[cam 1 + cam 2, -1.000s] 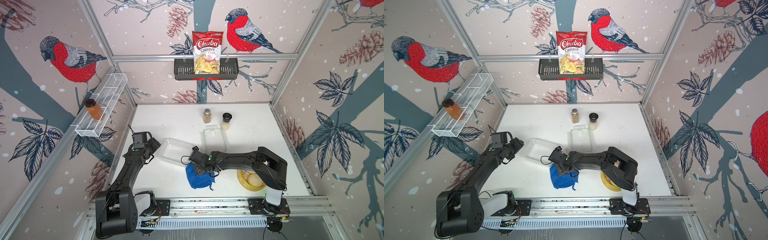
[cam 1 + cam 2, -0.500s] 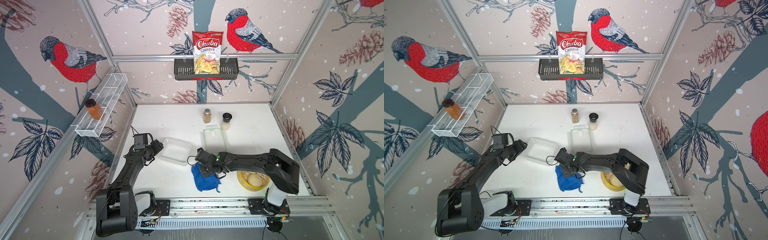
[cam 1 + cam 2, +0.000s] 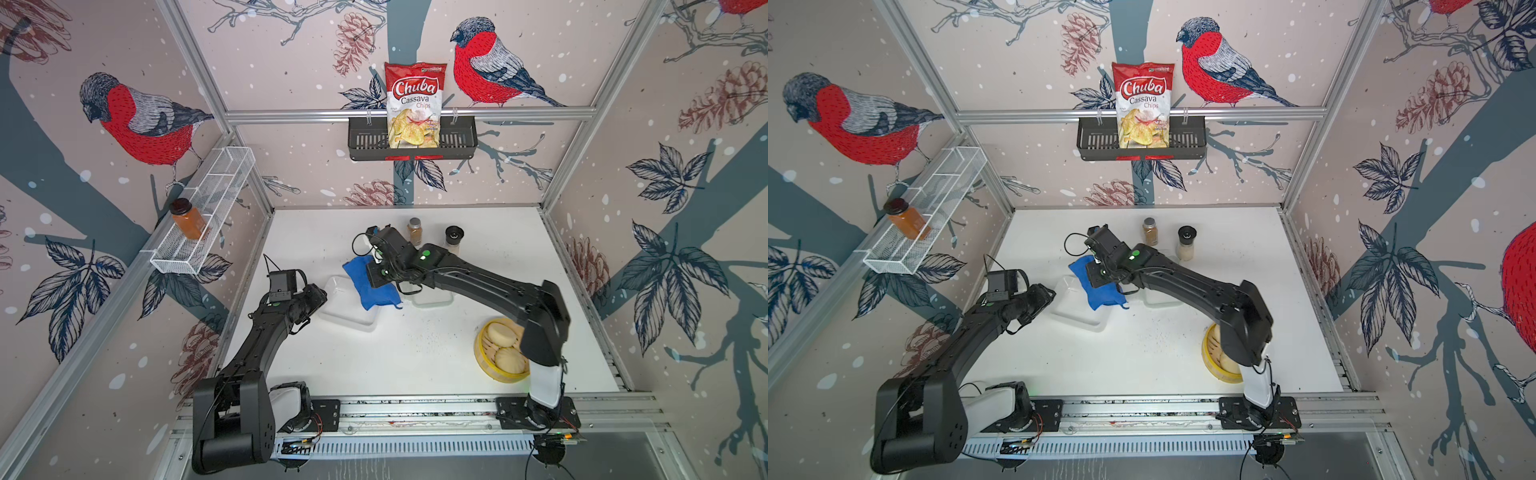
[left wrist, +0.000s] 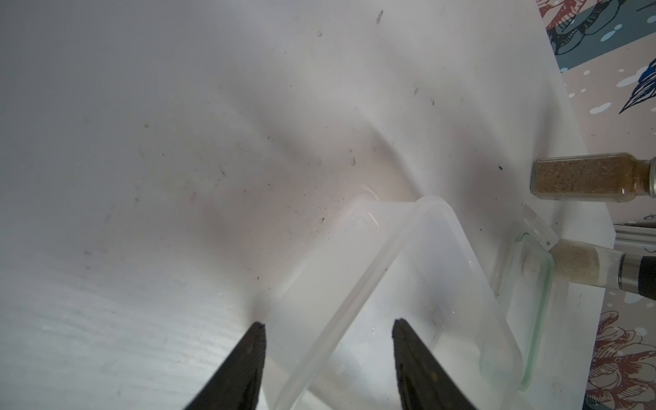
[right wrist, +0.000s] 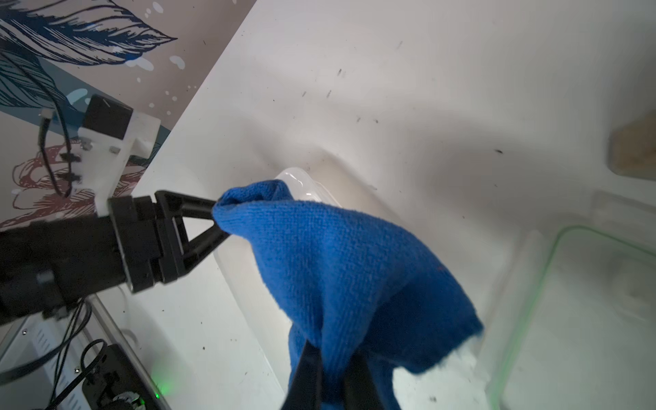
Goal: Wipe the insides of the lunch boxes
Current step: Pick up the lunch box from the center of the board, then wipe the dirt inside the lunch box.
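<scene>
While right gripper [image 5: 332, 351] pinches cloth [image 5: 337, 266], left gripper [image 4: 328, 324], jaws apart, straddles lunch box [image 4: 426, 284] wall

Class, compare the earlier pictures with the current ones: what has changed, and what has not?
The right gripper closed on the blue cloth, lifted it off the table and carried it back over the clear lunch box. The left gripper advanced to that box, jaws open astride its wall. The clear box, green-rimmed lunch box, steamer and spice jar stayed put.
</scene>
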`<state>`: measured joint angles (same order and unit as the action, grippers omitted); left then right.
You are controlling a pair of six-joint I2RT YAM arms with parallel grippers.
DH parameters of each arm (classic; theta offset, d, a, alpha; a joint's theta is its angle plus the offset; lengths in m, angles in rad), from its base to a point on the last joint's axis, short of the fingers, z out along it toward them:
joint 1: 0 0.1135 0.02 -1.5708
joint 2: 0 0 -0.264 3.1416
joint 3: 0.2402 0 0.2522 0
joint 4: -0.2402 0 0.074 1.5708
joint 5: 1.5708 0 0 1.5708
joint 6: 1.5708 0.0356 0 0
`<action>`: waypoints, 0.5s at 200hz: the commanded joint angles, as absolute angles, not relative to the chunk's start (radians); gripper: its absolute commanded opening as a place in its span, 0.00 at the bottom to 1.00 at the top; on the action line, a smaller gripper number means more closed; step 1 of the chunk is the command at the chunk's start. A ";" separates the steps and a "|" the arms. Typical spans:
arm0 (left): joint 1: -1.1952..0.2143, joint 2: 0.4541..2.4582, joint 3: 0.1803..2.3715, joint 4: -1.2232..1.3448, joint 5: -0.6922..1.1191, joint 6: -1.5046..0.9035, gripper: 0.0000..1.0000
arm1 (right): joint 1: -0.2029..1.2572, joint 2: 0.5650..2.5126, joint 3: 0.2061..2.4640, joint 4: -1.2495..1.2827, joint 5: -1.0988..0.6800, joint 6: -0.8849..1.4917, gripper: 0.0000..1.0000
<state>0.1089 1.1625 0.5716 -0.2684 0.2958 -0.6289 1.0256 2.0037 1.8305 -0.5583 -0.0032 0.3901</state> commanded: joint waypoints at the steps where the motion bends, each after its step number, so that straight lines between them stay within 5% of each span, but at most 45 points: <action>1: 0.103 1.154 0.545 -0.242 0.317 -0.629 0.54 | 1.039 2.118 1.945 -0.620 -0.052 0.343 0.00; 100: 0.072 1.180 0.529 -0.197 0.337 -0.649 0.23 | 1.081 2.428 2.062 -0.587 -0.197 0.384 0.00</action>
<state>0.0898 1.1694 0.5236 -0.2317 0.3260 -0.6350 1.0733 2.3573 2.0182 -0.5915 -0.1379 0.3672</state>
